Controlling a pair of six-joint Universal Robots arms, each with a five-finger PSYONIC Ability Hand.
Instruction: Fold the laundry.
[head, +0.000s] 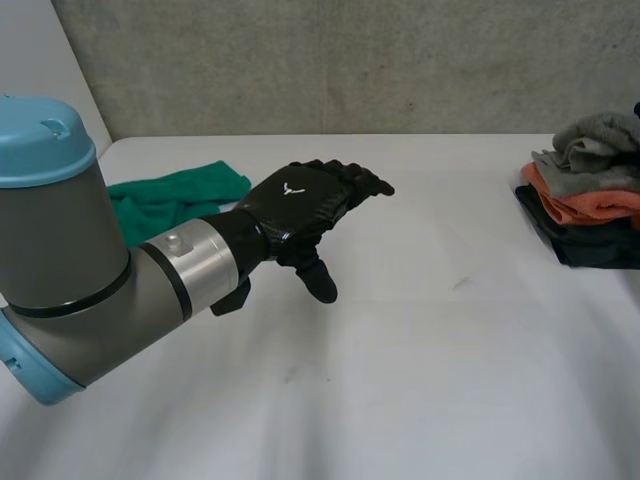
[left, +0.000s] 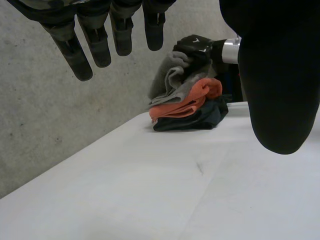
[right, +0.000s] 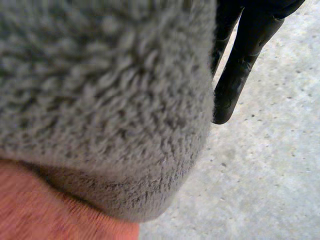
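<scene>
Folding is under way: the stack of laundry (head: 590, 200) sits at one end of the white counter (head: 420, 350), a fleecy grey cloth (head: 595, 135) on top, an orange piece (head: 590, 205) beneath it and a dark piece (head: 590, 245) at the bottom. The right robot hand (left: 196, 47) is moving quickly at the stack's grey top, probably there to lay the grey piece in place. The cloth lies so close against it that whether it grips cannot be told.

Well apart from the stack, the left robot hand (head: 305, 205) hovers above bare counter, fingers (left: 80, 50) straight, thumb hanging down, holding nothing. It looks posted over the free stretch where a piece could be spread flat.

Farther again from the stack, beyond that hand, a crumpled green cloth (head: 175, 200) lies on the counter, likely waiting its turn. The left arm (head: 70, 270) covers part of it, so its full extent is unclear. The stack's outer side is cut off, and the number of pieces in it is hard to make out.
</scene>
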